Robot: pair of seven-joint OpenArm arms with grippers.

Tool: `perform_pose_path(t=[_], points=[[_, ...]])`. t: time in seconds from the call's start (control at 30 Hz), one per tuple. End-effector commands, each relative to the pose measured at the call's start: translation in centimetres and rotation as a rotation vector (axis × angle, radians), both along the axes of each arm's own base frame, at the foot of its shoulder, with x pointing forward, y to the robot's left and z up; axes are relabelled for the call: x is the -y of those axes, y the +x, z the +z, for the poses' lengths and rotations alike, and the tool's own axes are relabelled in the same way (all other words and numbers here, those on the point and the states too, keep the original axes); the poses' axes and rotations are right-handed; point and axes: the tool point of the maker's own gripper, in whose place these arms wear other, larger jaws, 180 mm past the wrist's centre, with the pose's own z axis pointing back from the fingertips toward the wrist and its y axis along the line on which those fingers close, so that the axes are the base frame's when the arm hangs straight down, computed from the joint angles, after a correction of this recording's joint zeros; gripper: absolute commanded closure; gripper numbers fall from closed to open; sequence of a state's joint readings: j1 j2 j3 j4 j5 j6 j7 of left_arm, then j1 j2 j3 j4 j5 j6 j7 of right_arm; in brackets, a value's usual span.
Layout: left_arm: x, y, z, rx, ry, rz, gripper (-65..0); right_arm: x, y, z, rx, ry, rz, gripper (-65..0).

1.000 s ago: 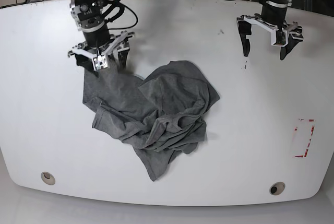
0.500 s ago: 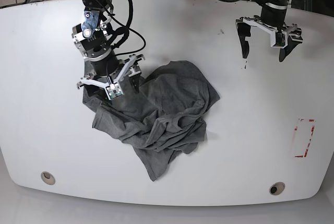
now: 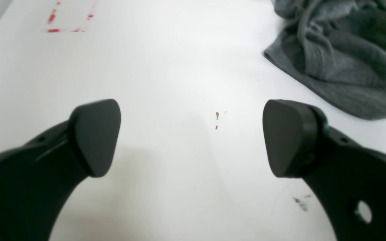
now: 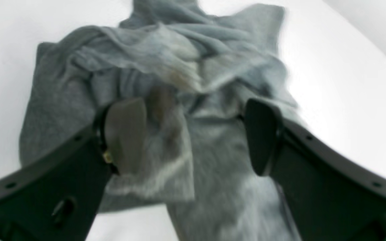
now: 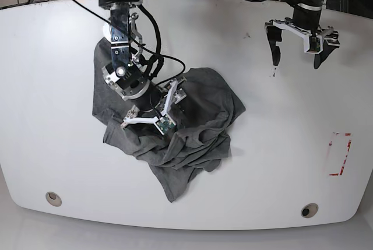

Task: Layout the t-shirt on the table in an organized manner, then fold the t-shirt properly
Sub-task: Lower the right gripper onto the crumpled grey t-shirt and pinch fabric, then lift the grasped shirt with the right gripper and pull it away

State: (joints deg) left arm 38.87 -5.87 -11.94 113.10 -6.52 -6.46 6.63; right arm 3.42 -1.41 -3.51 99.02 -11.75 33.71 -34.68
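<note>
The grey t-shirt (image 5: 195, 130) lies crumpled in a heap in the middle of the white table (image 5: 52, 116). My right gripper (image 5: 152, 109) hangs well above the heap's left half, open. In the right wrist view its fingers (image 4: 126, 134) straddle wrinkled cloth of the t-shirt (image 4: 186, 63), with a loose fold beside the left finger and nothing pinched. My left gripper (image 5: 297, 43) stands open at the back right, away from the shirt. The left wrist view shows that gripper (image 3: 193, 137) over bare table, with the t-shirt's edge (image 3: 340, 50) at the upper right.
A red-and-white sticker (image 5: 339, 154) marks the table's right side, also seen as red marks (image 3: 69, 20) in the left wrist view. Two metal grommets (image 5: 53, 198) (image 5: 309, 210) sit near the front edge. Small dark specks (image 3: 216, 117) dot the table below the left gripper. Cables lie behind the table.
My right arm has swung from the shirt's back-left corner forward and rightward over the heap. The left arm and the shirt have stayed in place.
</note>
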Motion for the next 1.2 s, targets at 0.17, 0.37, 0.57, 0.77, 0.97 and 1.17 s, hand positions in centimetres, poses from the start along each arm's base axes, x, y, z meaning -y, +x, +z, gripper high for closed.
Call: perform_pose_path(t=[0.17,0.37,0.57,0.77,0.97,1.17], points=[[0.1,0.3,1.0,0.038,0.003,-0.008,-65.0,-2.4,3.2,-0.5,-0.002,0.020,0.080,-43.9],[0.2,0.3,0.9,0.036,0.002,-0.010,-65.0,-3.1,4.6,-1.1,0.010,0.067,0.098,-43.9],[0.1,0.2,0.9,0.034,0.001,-0.009,-65.0,-3.2,6.1,-1.6,0.000,0.079,0.102,-43.9],[0.1,0.3,0.8,0.034,0.003,-0.009,-65.0,-3.3,6.6,-1.8,-0.004,0.087,0.106,-43.9],[0.2,0.3,0.7,0.032,0.002,-0.010,-65.0,-3.9,6.8,-1.2,0.028,0.123,0.113,-43.8],[0.2,0.3,0.8,0.034,0.002,-0.010,-65.0,-3.9,7.0,-1.8,0.012,0.127,0.112,-40.4]])
